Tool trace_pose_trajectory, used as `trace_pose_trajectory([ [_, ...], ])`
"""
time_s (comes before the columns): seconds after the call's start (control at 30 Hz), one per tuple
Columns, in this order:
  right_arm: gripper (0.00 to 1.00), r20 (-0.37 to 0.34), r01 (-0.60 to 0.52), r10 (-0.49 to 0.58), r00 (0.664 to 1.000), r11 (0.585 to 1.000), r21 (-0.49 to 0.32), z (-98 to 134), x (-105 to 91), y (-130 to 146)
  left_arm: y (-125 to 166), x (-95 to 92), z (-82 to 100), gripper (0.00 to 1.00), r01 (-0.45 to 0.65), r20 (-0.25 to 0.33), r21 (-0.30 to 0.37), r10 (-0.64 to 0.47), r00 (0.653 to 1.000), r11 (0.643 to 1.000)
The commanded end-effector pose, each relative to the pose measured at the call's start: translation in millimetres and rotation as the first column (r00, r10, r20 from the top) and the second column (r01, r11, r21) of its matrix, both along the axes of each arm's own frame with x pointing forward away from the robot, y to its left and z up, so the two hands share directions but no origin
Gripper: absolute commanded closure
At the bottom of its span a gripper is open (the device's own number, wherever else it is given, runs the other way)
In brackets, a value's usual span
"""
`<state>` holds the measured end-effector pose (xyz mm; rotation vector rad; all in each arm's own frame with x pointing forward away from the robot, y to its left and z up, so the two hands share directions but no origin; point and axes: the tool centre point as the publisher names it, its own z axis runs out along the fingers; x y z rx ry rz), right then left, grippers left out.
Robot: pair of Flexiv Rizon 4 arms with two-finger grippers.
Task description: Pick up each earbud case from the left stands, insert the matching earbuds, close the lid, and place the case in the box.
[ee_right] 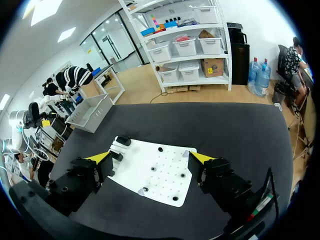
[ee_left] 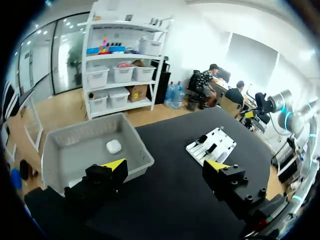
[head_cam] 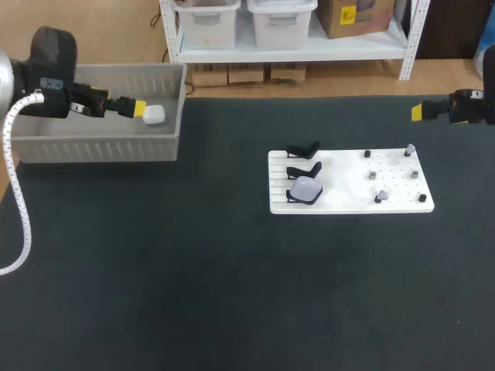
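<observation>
A white earbud case (ee_left: 113, 146), lid shut, lies flat on the floor of the grey ribbed box (head_cam: 93, 147). On the white board (head_cam: 348, 202), three black stands (head_cam: 304, 169) sit in a row along its left side. The two farther ones are bare and the nearest carries a pale lavender case (head_cam: 306, 188), closed and tilted. On the board's right half, two small pale earbuds (head_cam: 410, 149) stand on pegs, well apart, too small to see in detail.

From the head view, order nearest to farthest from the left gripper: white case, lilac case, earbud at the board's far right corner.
1. White case, in the grey box, beside the left gripper.
2. Lilac case, on a stand, board's left.
3. Earbud, board's far right corner.
</observation>
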<state>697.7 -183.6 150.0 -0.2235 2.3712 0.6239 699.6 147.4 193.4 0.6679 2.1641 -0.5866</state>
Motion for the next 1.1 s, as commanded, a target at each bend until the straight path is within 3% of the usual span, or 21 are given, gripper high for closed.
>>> trace_pose_trajectory([
  [0.03,0.00,0.001,-0.002,0.002,1.000,1.000,0.001,-0.6,0.4,-0.2,-5.5,-1.3,-0.3,0.00,0.408,0.214,-0.089,-0.383,0.899,0.909],
  [0.27,0.00,0.001,-0.002,0.002,1.000,1.000,0.001,-0.6,0.4,-0.2,-32.5,-9.6,-6.1,0.00,0.615,0.250,-0.037,-0.588,0.769,0.788],
  [0.47,0.00,0.001,-0.002,0.002,1.000,1.000,0.001,-0.6,0.4,-0.2,-51.6,-24.5,-17.8,0.00,0.749,0.227,0.061,-0.740,0.633,0.660],
  [1.1,0.00,0.001,-0.002,0.002,1.000,1.000,0.001,-0.6,0.4,-0.2,-56.1,-25.8,-23.7,0.00,0.744,0.208,0.086,-0.742,0.637,0.663],
])
